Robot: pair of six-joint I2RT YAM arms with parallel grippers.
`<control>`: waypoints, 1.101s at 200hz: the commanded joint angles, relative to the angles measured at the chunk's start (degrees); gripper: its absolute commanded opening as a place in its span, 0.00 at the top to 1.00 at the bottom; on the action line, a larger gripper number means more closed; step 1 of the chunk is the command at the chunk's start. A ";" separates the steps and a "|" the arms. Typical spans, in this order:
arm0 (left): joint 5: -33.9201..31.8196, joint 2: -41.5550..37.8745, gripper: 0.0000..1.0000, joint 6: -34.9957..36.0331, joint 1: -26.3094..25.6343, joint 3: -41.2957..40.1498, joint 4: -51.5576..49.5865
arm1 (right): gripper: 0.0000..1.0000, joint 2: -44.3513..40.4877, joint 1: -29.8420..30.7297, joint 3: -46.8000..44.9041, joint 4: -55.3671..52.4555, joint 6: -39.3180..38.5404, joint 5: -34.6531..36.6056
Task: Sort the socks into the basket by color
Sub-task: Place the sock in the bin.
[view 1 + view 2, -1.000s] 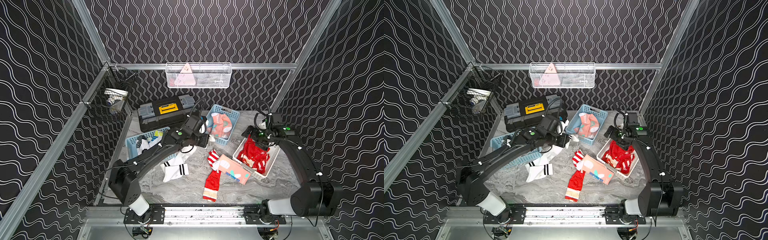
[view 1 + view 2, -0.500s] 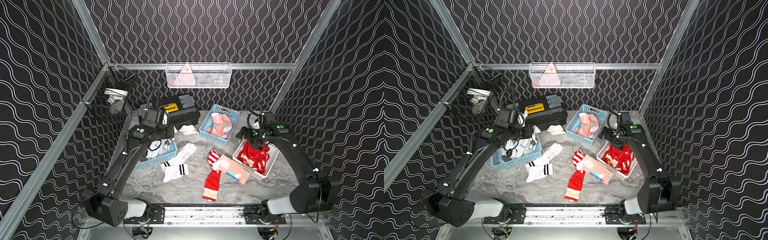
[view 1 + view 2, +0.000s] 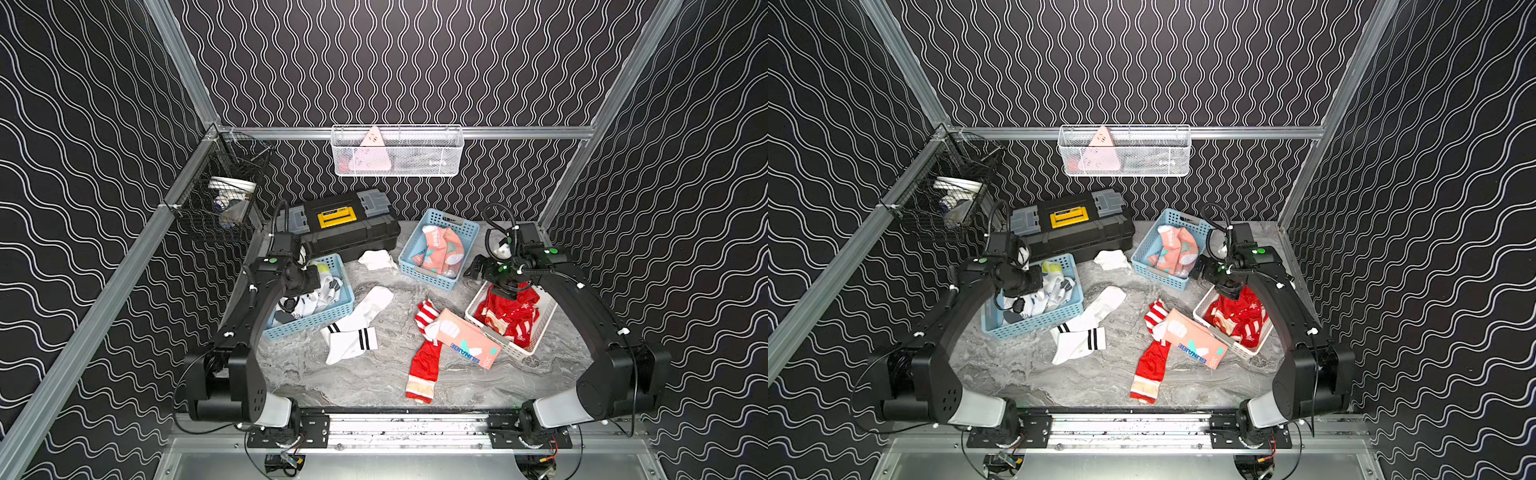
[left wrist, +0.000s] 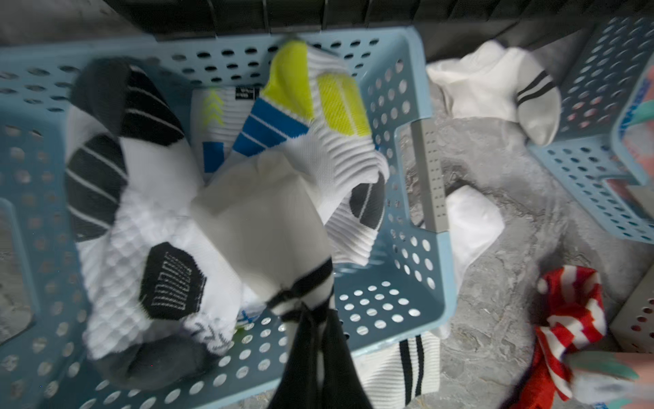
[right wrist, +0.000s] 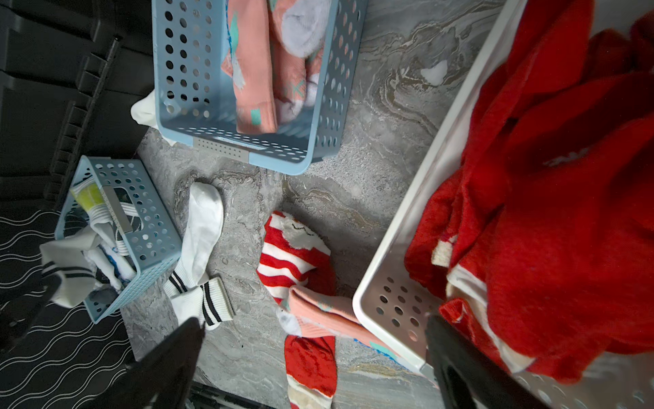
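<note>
My left gripper [image 4: 311, 354] [image 3: 287, 306] is shut on a white sock with black stripes [image 4: 262, 230], which hangs over the left blue basket [image 3: 316, 322] of white socks. My right gripper [image 5: 315, 324] [image 3: 505, 291] stands open and empty above the white basket [image 3: 515, 351] of red socks [image 3: 509, 311]. A back blue basket [image 3: 428, 276] holds pink socks [image 3: 442, 249]. On the table lie a striped white sock [image 3: 357, 328], a small white sock [image 3: 376, 259], a red-white striped sock [image 3: 426, 309], a red sock [image 3: 424, 365] and a pink sock [image 3: 465, 343] that leans on the white basket.
A black toolbox [image 3: 345, 226] with a yellow latch stands at the back, right behind the left blue basket. A black wire basket [image 3: 220, 208] hangs on the left wall and a white mesh basket [image 3: 397, 151] on the back rail.
My left arm swung from beside the pink-sock basket to over the left blue basket, carrying the white sock. The right gripper stayed open over the white basket.
</note>
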 commanded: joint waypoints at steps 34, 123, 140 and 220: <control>1.98 5.16 1.00 -0.56 0.04 -6.28 10.94 | 0.00 0.58 0.29 0.42 -0.28 -0.84 -0.37; 3.25 0.50 0.43 -1.16 -0.01 -6.88 11.26 | 0.00 1.01 0.56 1.15 -0.72 -1.06 -0.70; 3.66 -2.20 0.37 -1.25 0.03 -5.35 9.20 | 0.00 1.12 0.55 1.28 -0.64 -1.01 -0.85; 4.23 -7.82 0.32 -2.29 -0.36 -4.39 5.15 | 0.00 1.85 1.09 0.52 0.67 -0.62 -1.64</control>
